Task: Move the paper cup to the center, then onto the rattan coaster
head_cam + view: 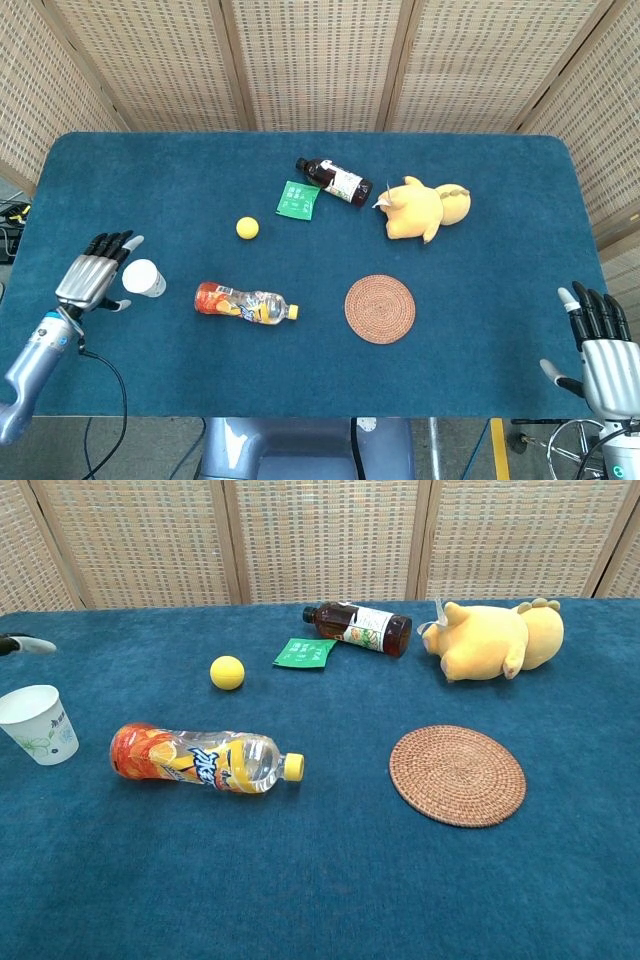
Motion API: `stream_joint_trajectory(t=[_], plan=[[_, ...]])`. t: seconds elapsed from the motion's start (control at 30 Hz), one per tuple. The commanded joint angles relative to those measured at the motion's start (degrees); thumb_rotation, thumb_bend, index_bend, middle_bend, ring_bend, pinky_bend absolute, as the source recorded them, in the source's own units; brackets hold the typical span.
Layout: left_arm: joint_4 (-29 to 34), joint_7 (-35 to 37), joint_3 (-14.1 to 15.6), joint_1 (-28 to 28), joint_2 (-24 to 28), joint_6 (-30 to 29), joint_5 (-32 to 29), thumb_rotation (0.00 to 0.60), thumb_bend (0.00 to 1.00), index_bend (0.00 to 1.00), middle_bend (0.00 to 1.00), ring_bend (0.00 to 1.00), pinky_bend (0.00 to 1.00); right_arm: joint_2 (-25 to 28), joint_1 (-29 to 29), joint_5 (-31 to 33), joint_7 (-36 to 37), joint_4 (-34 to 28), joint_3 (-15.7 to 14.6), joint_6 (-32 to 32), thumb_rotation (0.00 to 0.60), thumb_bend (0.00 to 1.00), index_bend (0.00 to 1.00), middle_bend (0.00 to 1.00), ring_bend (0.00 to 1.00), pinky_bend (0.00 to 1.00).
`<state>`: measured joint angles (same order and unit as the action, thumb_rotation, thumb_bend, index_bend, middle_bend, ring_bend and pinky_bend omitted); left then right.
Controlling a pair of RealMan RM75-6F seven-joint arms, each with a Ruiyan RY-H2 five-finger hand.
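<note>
The white paper cup (pixel 144 278) (pixel 39 725) stands upright near the table's left side. My left hand (pixel 95 273) is just left of it, fingers spread and holding nothing; a small gap shows between hand and cup. Only one fingertip (pixel 28 645) of it shows at the chest view's left edge. The round rattan coaster (pixel 380 309) (pixel 457 775) lies flat right of center. My right hand (pixel 600 350) hangs open off the table's front right corner, far from everything.
An orange drink bottle (pixel 244 302) lies on its side between cup and coaster. A yellow ball (pixel 247 228), a green packet (pixel 297 199), a dark bottle (pixel 335 181) and a yellow plush toy (pixel 427 208) sit further back.
</note>
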<state>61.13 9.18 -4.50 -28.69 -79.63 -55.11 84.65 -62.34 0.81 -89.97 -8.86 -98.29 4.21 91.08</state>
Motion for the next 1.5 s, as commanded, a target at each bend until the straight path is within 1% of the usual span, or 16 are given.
stream_joint_trajectory(t=[0.03,0.1,0.13,0.2,0.27,0.37,0.47,0.63,0.77,0.93,1.03,1.1,1.23,1.3,1.4,1.5], plan=[[-4.5,4.2,0.5,-2.3,-3.9,1.4,1.4,0.6,0.0,0.0,0.02,0.01,0.1,-0.1,0.1,0.2,-0.1,0.1,0.0,-0.2,0.6,0.0,0.05,0.0,0.0,0.0],[-5.8,6.1,1.1,-2.9,-4.6,2.2,1.9,0.6,0.0,0.0,0.08,0.06,0.16,-0.1,0.1,0.3,-0.2,0.1,0.0,-0.2,0.6,0.0,0.05,0.0,0.0,0.0],[-6.3,6.9,1.3,-3.2,-4.9,2.4,2.1,0.6,0.0,0.01,0.13,0.11,0.21,-0.1,0.1,0.3,-0.2,0.2,0.0,-0.3,0.6,0.0,0.05,0.0,0.0,0.0],[-7.5,7.9,1.5,-3.6,-5.7,2.4,2.3,0.6,0.0,0.07,0.22,0.19,0.27,-0.2,0.2,0.5,-0.2,0.2,0.1,-0.4,0.6,0.0,0.05,0.0,0.0,0.0],[-8.5,9.4,1.3,-3.9,-6.6,1.9,2.2,0.6,0.02,0.19,0.33,0.31,0.34,-0.2,0.2,0.6,-0.2,0.2,0.1,-0.5,0.6,0.0,0.05,0.0,0.0,0.0],[-9.9,12.1,0.8,-4.1,-7.7,0.7,2.1,0.6,0.07,0.35,0.48,0.44,0.41,-0.3,0.2,0.6,-0.5,0.4,0.0,-0.6,0.6,0.0,0.05,0.0,0.0,0.0],[-11.8,12.0,1.0,-4.4,-8.2,0.0,2.5,0.6,0.09,0.42,0.53,0.48,0.44,-0.4,0.2,0.7,-0.5,0.4,0.0,-0.6,0.6,0.0,0.05,0.0,0.0,0.0],[-10.6,11.9,1.0,-5.2,-6.5,0.4,2.4,0.6,0.09,0.43,0.54,0.49,0.45,-0.5,0.3,1.0,-0.6,0.5,0.1,-0.7,0.6,0.0,0.05,0.0,0.0,0.0],[-7.4,11.2,0.0,-6.0,-4.0,-0.3,1.8,0.6,0.09,0.43,0.54,0.49,0.45,-0.5,0.4,1.5,-0.5,0.6,0.3,-1.0,0.6,0.0,0.05,0.0,0.0,0.0],[-1.9,9.9,-2.8,-8.5,-1.0,-0.3,0.7,0.6,0.09,0.43,0.54,0.48,0.45,-0.6,0.6,2.4,-0.3,0.9,0.6,-1.5,0.6,0.0,0.05,0.0,0.0,0.0],[2.4,8.5,-5.3,-11.1,0.3,1.3,-0.8,0.6,0.09,0.43,0.54,0.48,0.45,-0.7,0.8,3.4,-0.3,1.1,0.9,-1.9,0.6,0.0,0.05,0.0,0.0,0.0],[4.9,6.9,-7.3,-13.7,0.5,3.6,-2.5,0.6,0.09,0.43,0.54,0.48,0.45,-0.8,0.9,4.4,-0.6,1.5,1.3,-2.3,0.6,0.0,0.05,0.0,0.0,0.0],[7.2,2.2,-10.7,-19.1,-0.9,10.2,-7.5,0.6,0.09,0.43,0.53,0.48,0.45,-1.0,1.1,5.9,-0.7,2.1,1.9,-2.6,0.6,0.0,0.05,0.0,0.0,0.0],[6.8,-1.1,-12.1,-22.2,-3.2,13.4,-10.4,0.6,0.09,0.43,0.53,0.48,0.45,-1.0,1.1,6.7,-0.6,2.4,2.2,-2.8,0.6,0.0,0.05,0.0,0.0,0.0],[5.5,-5.2,-13.1,-25.7,-6.8,16.5,-14.0,0.6,0.09,0.43,0.53,0.48,0.45,-0.9,1.0,7.6,-0.4,2.8,2.5,-2.8,0.6,0.0,0.05,0.0,0.0,0.0],[3.8,-7.5,-13.3,-28.1,-9.8,18.5,-16.6,0.6,0.09,0.43,0.53,0.47,0.45,-0.8,0.9,8.5,-0.1,3.0,2.8,-2.8,0.6,0.0,0.05,0.0,0.0,0.0]])
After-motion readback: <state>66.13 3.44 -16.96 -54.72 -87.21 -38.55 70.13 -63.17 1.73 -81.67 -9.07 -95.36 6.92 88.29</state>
